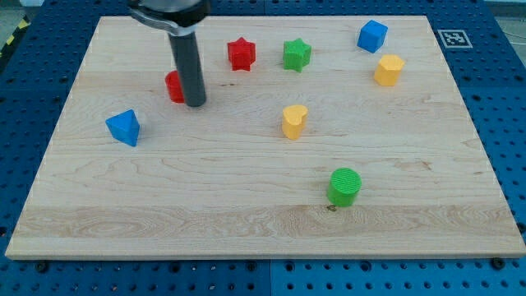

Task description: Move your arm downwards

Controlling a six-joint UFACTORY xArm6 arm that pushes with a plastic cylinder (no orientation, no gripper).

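Nearest the board's bottom edge, right of centre, sits the green cylinder, alone. Bottom-left and bottom-right corners hold no blocks, so a downward slide looks unobstructed to us.

Mid-board: yellow block, shape unclear, roughly central. Blue triangle near the left edge, well apart from the rest.

Then our tip, left of centre in the upper half. It stands just beside the red block, at that block's right side; the rod hides part of the block, so we cannot tell if they touch. Block shape also unclear.

Pose: rod upright, coming down from a dark mount at the top edge. Tool state: a bare rod, nothing to open or close, carrying nothing.

Far row along the top edge: red star, green star, then yellow hexagon and blue cube toward the top-right corner. A fiducial tag sits off that corner.

The task names only the arm. We judge the move not yet made; the blue triangle lies left of the straight path down.
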